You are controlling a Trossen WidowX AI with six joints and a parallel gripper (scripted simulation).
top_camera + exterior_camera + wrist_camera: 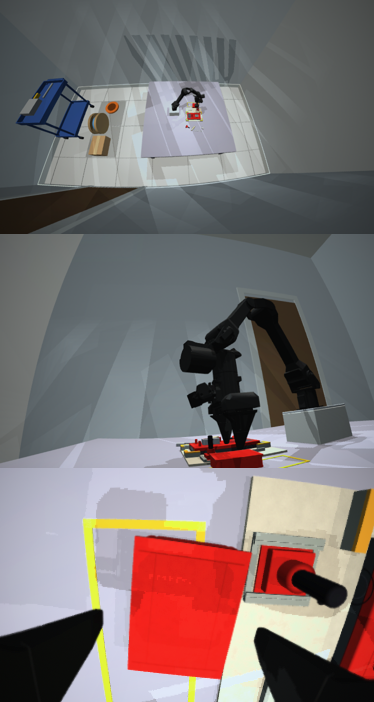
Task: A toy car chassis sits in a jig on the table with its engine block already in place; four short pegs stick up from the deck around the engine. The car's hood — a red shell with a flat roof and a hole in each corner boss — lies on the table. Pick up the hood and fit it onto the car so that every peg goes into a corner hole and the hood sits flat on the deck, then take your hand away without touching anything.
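Lying between the spread fingers, hood [185, 610], hand [177, 640] empty

From my top view the small parts [194, 128] on the table are too tiny to identify; my wrist view crops both fingers at the near edge

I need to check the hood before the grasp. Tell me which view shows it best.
The wrist view: the hood fills the middle, flat roof up, between the open fingers, partly over the yellow outline. The exterior view shows only its low side. In the top view it is too small to tell apart.
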